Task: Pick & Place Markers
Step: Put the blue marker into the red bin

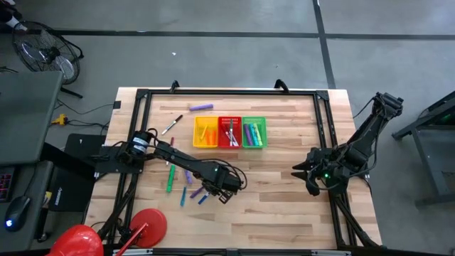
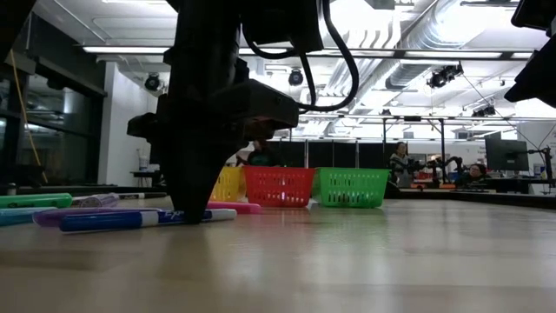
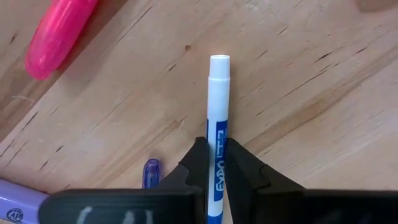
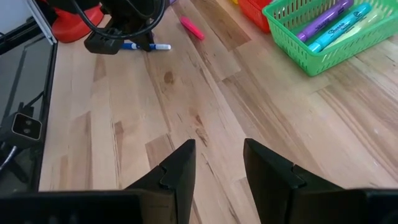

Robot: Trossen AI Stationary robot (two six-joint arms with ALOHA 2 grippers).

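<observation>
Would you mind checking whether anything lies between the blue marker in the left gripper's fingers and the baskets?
Nothing visible blocks it. The left gripper is shut on the blue marker; a pink marker lies on the table between it and the baskets, low enough to pass over.

Both arms were dark, nearly black, built of jointed segments. The left arm (image 1: 178, 160) carried a silver-grey band near its base at the frame's left and loose black cable loops by its wrist. The right arm (image 1: 362, 142), at the frame's right, showed a small green light. Each gripper's fingers (image 4: 180, 168) were black, angular and wedge-shaped, tapering toward the tips.
</observation>
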